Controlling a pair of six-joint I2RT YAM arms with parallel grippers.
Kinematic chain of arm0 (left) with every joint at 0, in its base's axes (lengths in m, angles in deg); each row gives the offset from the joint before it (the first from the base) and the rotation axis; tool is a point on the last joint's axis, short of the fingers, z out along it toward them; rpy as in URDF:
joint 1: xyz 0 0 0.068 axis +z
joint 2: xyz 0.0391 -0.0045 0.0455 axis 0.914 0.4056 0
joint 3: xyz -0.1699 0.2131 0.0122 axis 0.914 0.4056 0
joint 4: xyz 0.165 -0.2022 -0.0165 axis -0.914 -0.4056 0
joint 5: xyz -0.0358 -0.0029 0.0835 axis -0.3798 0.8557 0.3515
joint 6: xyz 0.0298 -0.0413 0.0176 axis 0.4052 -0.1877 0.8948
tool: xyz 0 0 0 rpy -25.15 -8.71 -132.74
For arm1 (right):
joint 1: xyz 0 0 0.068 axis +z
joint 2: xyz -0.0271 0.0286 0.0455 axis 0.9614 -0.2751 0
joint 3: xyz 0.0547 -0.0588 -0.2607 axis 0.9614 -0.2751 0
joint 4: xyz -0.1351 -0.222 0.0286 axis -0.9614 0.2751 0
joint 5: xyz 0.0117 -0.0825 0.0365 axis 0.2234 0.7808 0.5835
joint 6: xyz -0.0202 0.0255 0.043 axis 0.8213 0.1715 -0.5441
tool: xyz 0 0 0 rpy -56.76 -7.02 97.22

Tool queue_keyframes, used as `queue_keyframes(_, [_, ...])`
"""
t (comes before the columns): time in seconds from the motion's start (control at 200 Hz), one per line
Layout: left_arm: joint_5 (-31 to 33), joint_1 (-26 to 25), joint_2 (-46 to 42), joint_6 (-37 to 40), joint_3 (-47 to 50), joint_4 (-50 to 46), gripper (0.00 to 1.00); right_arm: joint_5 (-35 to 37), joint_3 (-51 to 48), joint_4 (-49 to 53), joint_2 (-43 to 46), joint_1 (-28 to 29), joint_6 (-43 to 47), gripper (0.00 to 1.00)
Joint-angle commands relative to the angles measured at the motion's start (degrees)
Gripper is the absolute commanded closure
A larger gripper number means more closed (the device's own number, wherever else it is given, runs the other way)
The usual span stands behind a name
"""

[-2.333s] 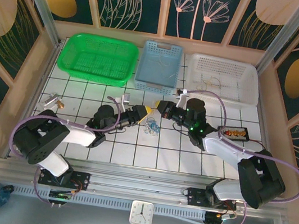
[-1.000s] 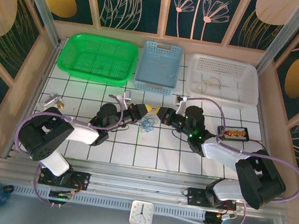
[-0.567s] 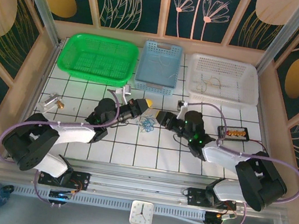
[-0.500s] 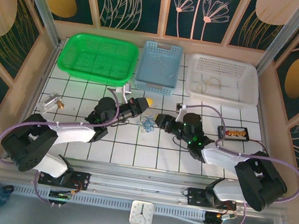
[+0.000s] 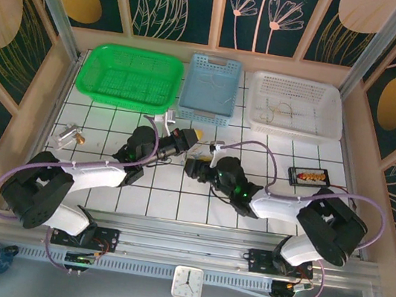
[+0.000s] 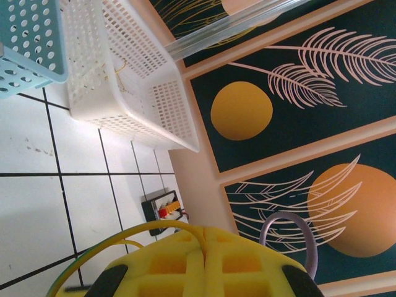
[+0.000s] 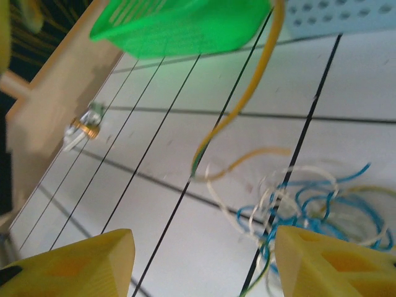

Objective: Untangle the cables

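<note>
My right end effector (image 7: 204, 247) had just released and swung left, fingers now wide apart and empty above the cables (image 7: 309, 198) tangled on the desk (image 7: 154, 204); my left end effector (image 6: 204, 260), clamped shut on the yellow cable (image 7: 247, 93), had lifted it farther off; one strand looked nearly freed.

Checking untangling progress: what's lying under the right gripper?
A loose tangle of blue, white and yellow cables on the tile, below the open right gripper. One finger covers its near edge.
</note>
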Motion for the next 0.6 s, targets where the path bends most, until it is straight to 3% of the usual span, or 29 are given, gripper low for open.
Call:
queue_keyframes(0.0, [0.93, -0.20, -1.43, 0.09, -1.61, -0.51, 1.00, 9.13, 2.95, -3.35, -1.89, 0.23, 1.68, 0.39])
queue_keyframes(0.15, [1.30, -0.20, -1.69, -0.53, -1.64, -0.50, 1.00, 9.87, 6.83, -5.93, -6.45, 0.13, 3.51, 0.43])
queue_keyframes(0.22, [1.29, -0.18, -1.68, -0.64, -2.02, -0.51, 1.00, 9.73, 7.79, -6.59, -8.94, 0.14, 3.67, 0.53])
queue_keyframes(0.295, [0.96, -0.19, -1.91, -0.17, -3.15, -0.98, 1.00, 9.90, 6.76, -8.19, -11.16, 0.18, 2.78, 0.73])
queue_keyframes(0.36, [0.61, -0.10, -2.49, 1.04, -4.75, -2.58, 1.00, 10.34, 4.89, -9.94, -12.79, 0.14, 1.35, 0.82])
queue_keyframes(0.595, [-1.13, -0.08, -3.91, 9.71, -12.12, -10.39, 1.00, 10.32, -1.19, -13.39, -14.94, -0.34, -4.41, 0.81])
